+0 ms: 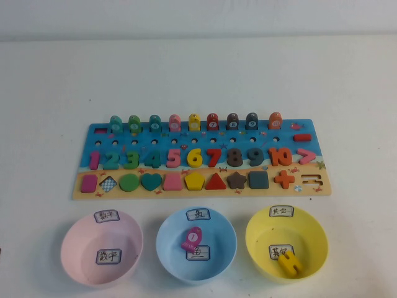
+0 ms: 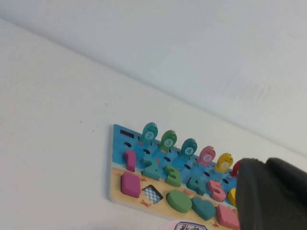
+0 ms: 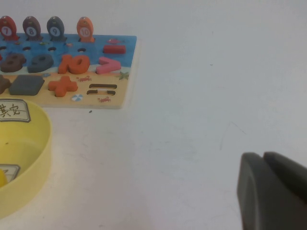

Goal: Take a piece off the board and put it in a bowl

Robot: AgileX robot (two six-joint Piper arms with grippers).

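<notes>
Left gripper [image 2: 268,191] clamped shut on nothing, parked off the board's [image 1: 93,131] 8 o'clock corner. Right gripper [image 3: 268,191] pressed closed, empty, beyond its 4 o'clock end. Magenta piece [image 1: 89,183] seated leftmost in the sandy strip; yellow bowl [image 1: 313,231] at 5 o'clock.

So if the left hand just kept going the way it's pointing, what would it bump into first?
Probably the long wooden puzzle board. The shut left hand points over the board's row of shape pieces, near the pink trapezoid and teal heart. Depth is unclear, so it might pass above them.
</notes>
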